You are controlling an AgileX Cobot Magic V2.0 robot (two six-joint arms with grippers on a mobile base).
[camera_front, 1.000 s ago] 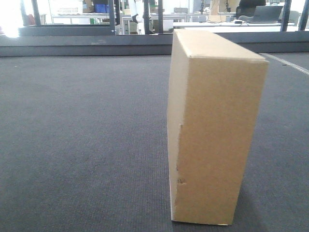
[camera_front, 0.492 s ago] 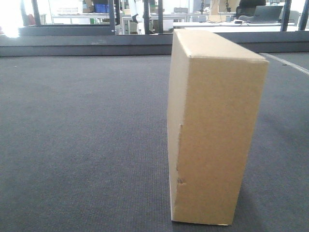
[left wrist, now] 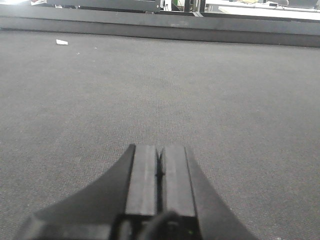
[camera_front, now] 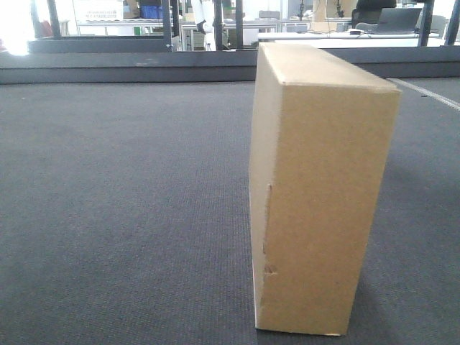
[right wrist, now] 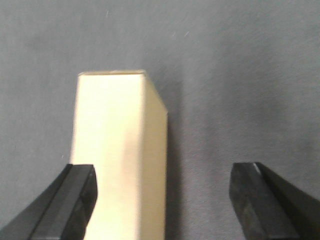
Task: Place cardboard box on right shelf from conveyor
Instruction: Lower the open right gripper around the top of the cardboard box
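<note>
Cardboard box: plain tan, no labels or print; stands upright on a narrow face with its slim end turned to the front camera
Box location: on the conveyor belt, right of centre in the front view and well short of the raised rail along the belt's far edge
Box condition: small dent low on the near left edge, with a short crease just above it
Left hand: clenched, both fingers pressed flat together with nothing between them; sits low over bare conveyor belt
Left wrist view, other item: a small white scrap lies on the belt near the rail
Right hand: released, fingers spread wide, looking down on the top of the cardboard box
Right hand to box: the box lies between the fingers, close against the picture-left finger; whether they touch cannot be told; the picture-right finger stands well apart from the box, with bare belt between
View quality: the right wrist view is blurred and the box appears washed out
</note>
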